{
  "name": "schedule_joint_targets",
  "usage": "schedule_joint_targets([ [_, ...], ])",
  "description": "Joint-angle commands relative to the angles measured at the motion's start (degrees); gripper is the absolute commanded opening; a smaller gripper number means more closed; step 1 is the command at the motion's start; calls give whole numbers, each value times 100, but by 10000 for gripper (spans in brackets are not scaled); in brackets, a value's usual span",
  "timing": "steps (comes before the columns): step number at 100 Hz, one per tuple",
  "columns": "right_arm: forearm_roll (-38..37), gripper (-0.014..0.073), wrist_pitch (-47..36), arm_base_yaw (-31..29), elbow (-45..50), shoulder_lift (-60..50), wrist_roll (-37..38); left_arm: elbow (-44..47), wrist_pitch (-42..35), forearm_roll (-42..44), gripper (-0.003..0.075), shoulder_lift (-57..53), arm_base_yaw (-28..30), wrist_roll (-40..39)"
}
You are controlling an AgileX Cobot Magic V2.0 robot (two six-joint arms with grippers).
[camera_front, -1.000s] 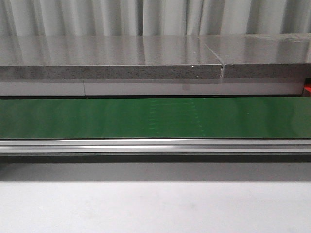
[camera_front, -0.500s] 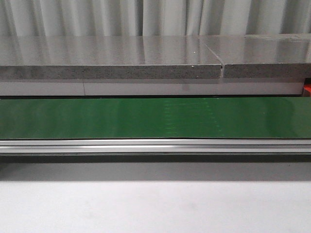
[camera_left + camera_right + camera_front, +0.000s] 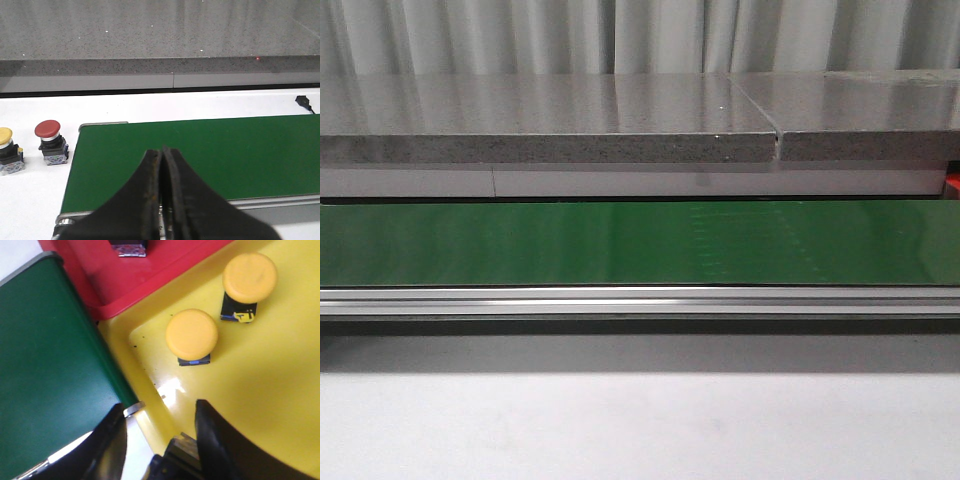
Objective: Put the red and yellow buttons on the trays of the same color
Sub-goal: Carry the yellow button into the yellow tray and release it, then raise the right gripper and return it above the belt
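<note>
Right gripper [image 3: 160,432] hangs with a button between its jaws, low over the near rim of the yellow tray [image 3: 280,405]. Just past it, two yellow buttons [image 3: 192,336] sit upright on that tray, the second one [image 3: 249,280] a little farther in, apart from the first. Beyond them lies the red tray [image 3: 150,280], touching the yellow one, with the base of another button [image 3: 129,247] just showing at the frame edge; its cap colour I cannot tell. The green belt [image 3: 45,365] runs alongside both trays.

Over to the left gripper [image 3: 162,195]: fingers pressed together, holding nothing, poised above the near edge of the belt. Off the belt's end, on the white table [image 3: 30,200], a red button [image 3: 50,142] and a yellow button [image 3: 9,150] stand side by side, untouched.

Looks like a drop-off is coming up on the right, with two still to sort. The next move, by my reading, falls to the right arm: set down the button it holds and open up.
</note>
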Motion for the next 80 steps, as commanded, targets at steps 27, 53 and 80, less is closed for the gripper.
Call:
schedule_joint_targets([
  [27,22,129,-1332,-53,480,248,6,-148,-470,12,-19,29,-45,-18],
  [53,28,129,-1493,-53,480,936,56,-148,-470,12,-19,29,-45,-18],
  [80,28,129,-1717,-53,480,1350,56,-148,-470,12,-19,29,-45,-18],
])
